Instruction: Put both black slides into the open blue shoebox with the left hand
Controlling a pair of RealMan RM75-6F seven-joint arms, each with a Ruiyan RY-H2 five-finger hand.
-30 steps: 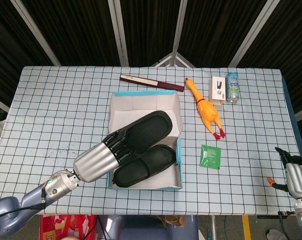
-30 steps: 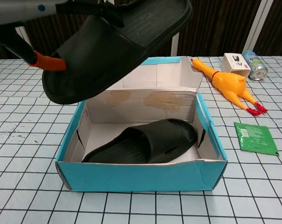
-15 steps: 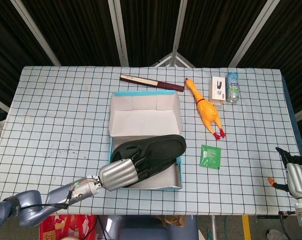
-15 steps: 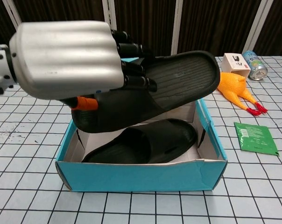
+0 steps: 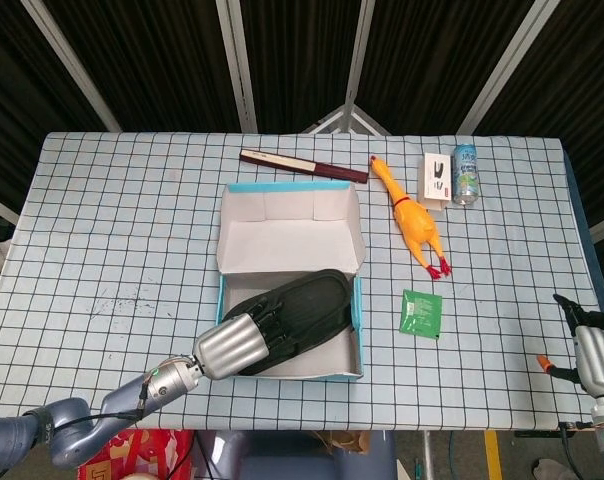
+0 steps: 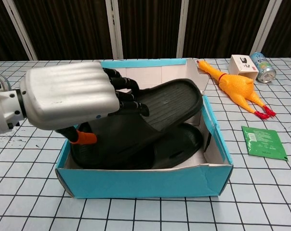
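Left robot hand grasped the upper black slide, fingers laid over its sole, thumb on its near side. That slide sat tilted inside the open blue shoebox, resting on the lower black slide, which lay flat on the box floor. In the head view, the left robot hand was at the box's near-left corner, the slide reaching toward the right wall.

Right robot hand was at the desk's near-right edge, only partly in frame; cannot tell its state.

Right of the box: green packet, rubber chicken, small white box, can. Dark flat case behind the box.
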